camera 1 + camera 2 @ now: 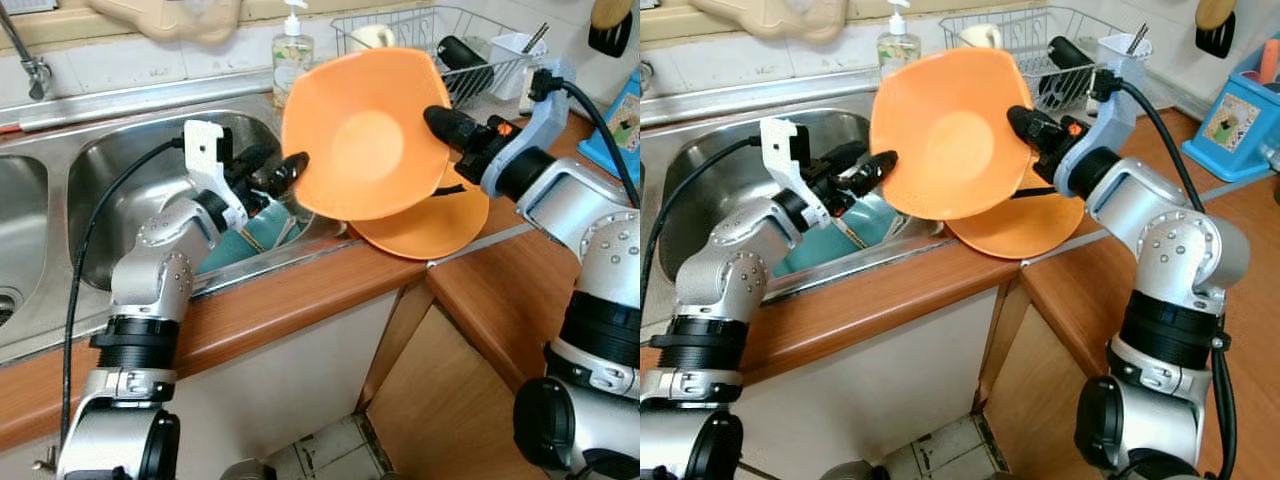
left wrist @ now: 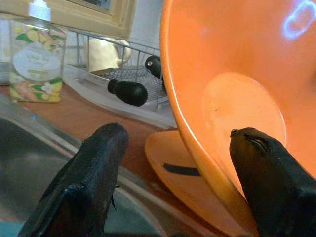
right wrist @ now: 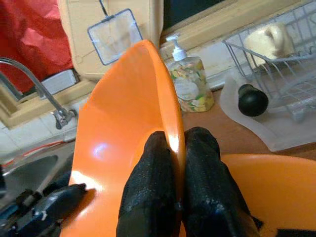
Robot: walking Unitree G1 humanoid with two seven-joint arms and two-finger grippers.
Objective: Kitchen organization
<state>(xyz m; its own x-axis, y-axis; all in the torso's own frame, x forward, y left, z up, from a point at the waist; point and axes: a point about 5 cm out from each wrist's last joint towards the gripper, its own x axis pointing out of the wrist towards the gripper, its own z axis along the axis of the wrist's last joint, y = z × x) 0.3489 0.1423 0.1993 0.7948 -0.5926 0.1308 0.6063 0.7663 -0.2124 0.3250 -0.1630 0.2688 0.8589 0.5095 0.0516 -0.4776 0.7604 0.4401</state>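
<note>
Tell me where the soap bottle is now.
The soap bottle stands upright at the back of the counter, just behind the sink and left of the dish rack, beyond the raised orange bowl.

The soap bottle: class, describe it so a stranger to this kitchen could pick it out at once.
Start at the steel sink and go to the ledge behind it, just left of the wire dish rack. The soap bottle stands there upright behind the raised orange bowl. It alone has a white pump top and a flowery label.
</note>
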